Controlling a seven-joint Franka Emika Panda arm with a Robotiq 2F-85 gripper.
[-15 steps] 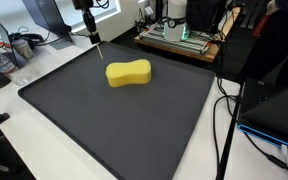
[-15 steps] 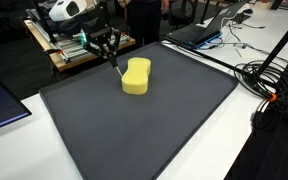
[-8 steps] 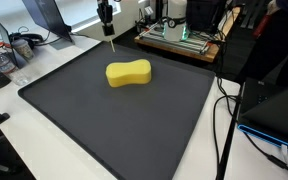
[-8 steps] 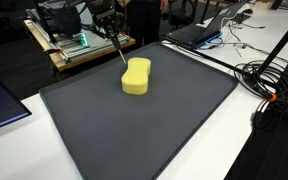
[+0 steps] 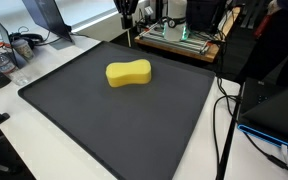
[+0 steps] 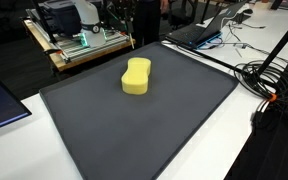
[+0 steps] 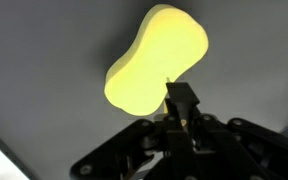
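Observation:
A yellow peanut-shaped sponge (image 5: 129, 73) (image 6: 136, 75) lies on a large black mat (image 5: 114, 130) (image 6: 144, 135), toward its far side. My gripper (image 5: 127, 12) hangs above the mat's back edge, well clear of the sponge. It is shut on a thin tan stick (image 5: 132, 34) that points down. In the wrist view the gripper (image 7: 179, 98) has its jaws pressed together, with a small tan spot of the stick between them and the sponge (image 7: 154, 60) below. In an exterior view the gripper (image 6: 120, 18) is dark against the clutter, so the stick is hard to make out.
A wooden table with a white robot base (image 5: 179, 38) (image 6: 79, 45) stands just behind the mat. Black cables (image 5: 224, 110) (image 6: 269, 80) run beside the mat. A laptop (image 6: 199, 32) sits at one corner. Headphones (image 5: 24, 42) lie off the mat's other side.
The gripper, still shut on the stick, has risen and moved away from the sponge toward the mat's back edge. The sponge has not moved.

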